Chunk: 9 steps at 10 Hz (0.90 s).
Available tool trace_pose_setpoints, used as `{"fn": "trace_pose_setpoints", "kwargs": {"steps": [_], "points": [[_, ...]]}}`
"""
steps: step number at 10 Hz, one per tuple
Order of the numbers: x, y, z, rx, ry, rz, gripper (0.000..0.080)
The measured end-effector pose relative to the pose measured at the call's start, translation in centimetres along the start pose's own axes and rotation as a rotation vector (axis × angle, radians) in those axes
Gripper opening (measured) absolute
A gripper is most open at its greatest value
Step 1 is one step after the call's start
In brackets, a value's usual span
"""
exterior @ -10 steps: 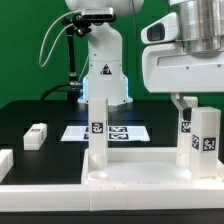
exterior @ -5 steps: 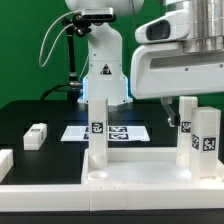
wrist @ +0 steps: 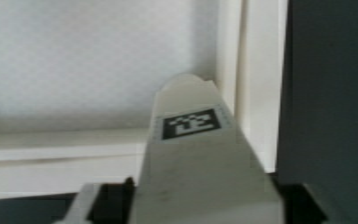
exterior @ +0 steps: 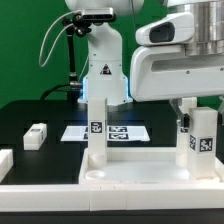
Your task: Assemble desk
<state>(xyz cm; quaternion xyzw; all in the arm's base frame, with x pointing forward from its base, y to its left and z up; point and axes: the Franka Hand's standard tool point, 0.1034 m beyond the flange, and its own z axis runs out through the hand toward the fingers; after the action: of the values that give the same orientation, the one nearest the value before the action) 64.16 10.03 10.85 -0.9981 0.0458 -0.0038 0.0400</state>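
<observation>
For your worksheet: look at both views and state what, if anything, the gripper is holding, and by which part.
The gripper is closing on a white tagged leg post, near one end, a finger on each side; the tagged length sticks out beyond the fingers.

Low frontal exterior (wrist close above desk (wrist: 105, 90))

I see a plain green wall (exterior: 30, 50) behind a black bench (exterior: 40, 115), evenly lit; the marker board (exterior: 105, 132) lies flat, possibly taped down.

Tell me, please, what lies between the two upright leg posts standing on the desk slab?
In the exterior view, the recessed desk slab and another leg post lie between the left leg post and right leg post.
</observation>
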Motion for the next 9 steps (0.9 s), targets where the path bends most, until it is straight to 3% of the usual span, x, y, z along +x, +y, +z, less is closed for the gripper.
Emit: {"fn": "trace_pose_setpoints", "kwargs": {"steps": [1, 4, 5, 7, 9], "points": [[0.00, 0.00, 0.01, 0.000, 0.000, 0.088, 0.0287], [-0.02, -0.04, 0.02, 0.000, 0.000, 0.313, 0.0287], [-0.16, -0.43, 0.00, 0.002, -0.008, 0.533, 0.0287], [0.14, -0.64, 0.02, 0.028, -0.009, 0.929, 0.0287], [0.21, -0.56, 0.07, 0.032, -0.007, 1.228, 0.0288]]}}
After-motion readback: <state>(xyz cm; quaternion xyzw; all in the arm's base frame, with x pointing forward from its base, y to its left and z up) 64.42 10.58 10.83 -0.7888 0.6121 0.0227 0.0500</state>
